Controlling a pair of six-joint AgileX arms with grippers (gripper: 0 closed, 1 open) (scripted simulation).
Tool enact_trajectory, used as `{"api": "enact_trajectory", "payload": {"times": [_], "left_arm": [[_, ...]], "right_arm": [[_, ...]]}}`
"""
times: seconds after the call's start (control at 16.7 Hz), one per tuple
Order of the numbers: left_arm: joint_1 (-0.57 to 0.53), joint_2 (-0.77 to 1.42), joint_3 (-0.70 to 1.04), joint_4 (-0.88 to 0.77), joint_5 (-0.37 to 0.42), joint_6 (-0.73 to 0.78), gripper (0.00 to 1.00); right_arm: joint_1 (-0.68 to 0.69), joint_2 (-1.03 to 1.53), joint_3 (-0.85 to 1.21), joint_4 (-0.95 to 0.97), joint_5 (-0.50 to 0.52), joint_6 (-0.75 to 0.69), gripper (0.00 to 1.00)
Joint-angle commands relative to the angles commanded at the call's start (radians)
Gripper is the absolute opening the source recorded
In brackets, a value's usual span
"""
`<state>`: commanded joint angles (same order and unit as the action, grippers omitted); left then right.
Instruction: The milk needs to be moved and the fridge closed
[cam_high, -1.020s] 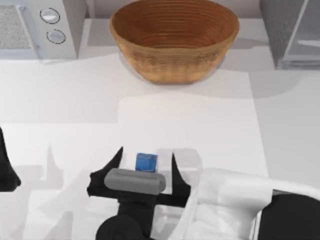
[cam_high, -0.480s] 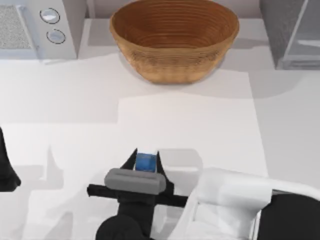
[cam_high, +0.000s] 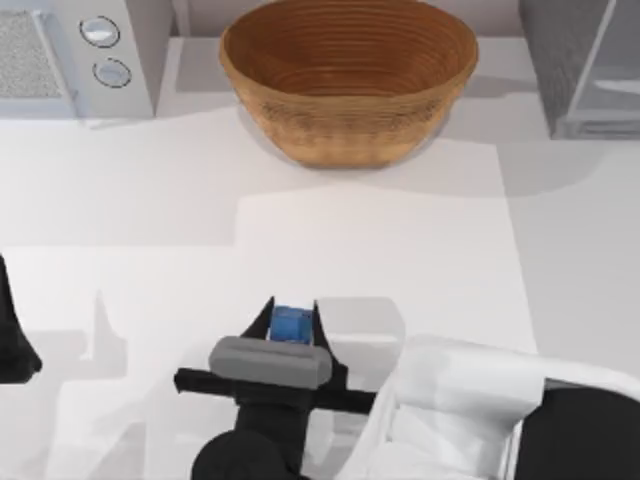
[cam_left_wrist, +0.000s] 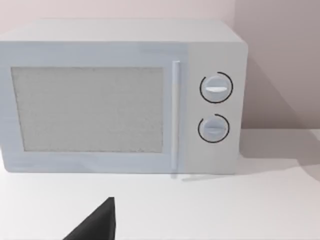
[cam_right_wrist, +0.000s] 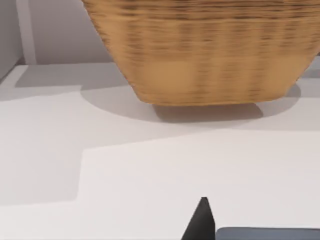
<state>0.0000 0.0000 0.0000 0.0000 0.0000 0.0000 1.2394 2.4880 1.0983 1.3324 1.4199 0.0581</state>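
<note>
**Top view: right fingers pinched on the milk carton**

Top view shows the right gripper (cam_high: 293, 322) with its dark fingers (cam_high: 262, 322) pinching the milk (cam_high: 292, 322), a small blue-topped carton, near the table's (cam_high: 150, 200) front edge, at the centre. It looks light and fairly stiff, though thin walls could crush; holding the flat sides low seems best. A second ago the fingers stood spread beside it; since half a second ago nothing has moved. The left gripper (cam_high: 15, 340) idles at the left edge; its fingers' state I cannot tell. The round woven wicker bowl (cam_high: 348, 75) sits far centre, and the dark-grey speckled fridge (cam_high: 585, 65) far right with its door open.
</note>
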Motion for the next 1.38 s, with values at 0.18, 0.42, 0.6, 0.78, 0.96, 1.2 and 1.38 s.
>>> {"api": "enact_trajectory", "payload": {"times": [0.18, 0.42, 0.6, 0.78, 0.96, 1.2, 1.38], "left_arm": [[0.000, 0.000, 0.000, 0.000, 0.000, 0.000, 1.00], [0.000, 0.000, 0.000, 0.000, 0.000, 0.000, 1.00], [0.000, 0.000, 0.000, 0.000, 0.000, 0.000, 1.00], [0.000, 0.000, 0.000, 0.000, 0.000, 0.000, 1.00], [0.000, 0.000, 0.000, 0.000, 0.000, 0.000, 1.00], [0.000, 0.000, 0.000, 0.000, 0.000, 0.000, 1.00], [0.000, 0.000, 0.000, 0.000, 0.000, 0.000, 1.00]], "right_arm": [[0.000, 0.000, 0.000, 0.000, 0.000, 0.000, 0.00], [0.002, -0.039, -0.011, -0.034, -0.001, 0.003, 0.00], [0.002, -0.091, -0.022, -0.075, -0.002, 0.006, 0.00], [0.003, -0.108, -0.027, -0.090, -0.001, 0.008, 0.00], [0.002, -0.106, -0.024, -0.087, -0.002, 0.010, 0.00], [-0.093, -0.185, -0.066, -0.082, -0.102, 0.003, 0.00], [-0.256, -0.305, -0.144, -0.085, -0.287, -0.010, 0.00]]}}
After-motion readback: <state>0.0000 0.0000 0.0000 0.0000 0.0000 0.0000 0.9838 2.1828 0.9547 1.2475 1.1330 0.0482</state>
